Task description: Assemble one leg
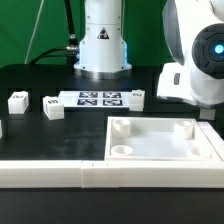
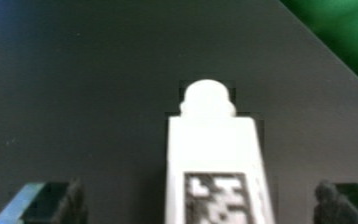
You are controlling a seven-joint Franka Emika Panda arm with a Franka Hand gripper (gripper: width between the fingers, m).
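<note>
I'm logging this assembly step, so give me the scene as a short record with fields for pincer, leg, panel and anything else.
pincer: pincer open, fingers on either side of the leg, gaps on both sides
leg: leg, white post with a rounded peg at one end, tag facing the wrist camera, over the black table
panel: panel, white tray with corner sockets, no leg seen in them
marker board: marker board, flat before the robot base
loose pieces: small white pieces beside it
</note>
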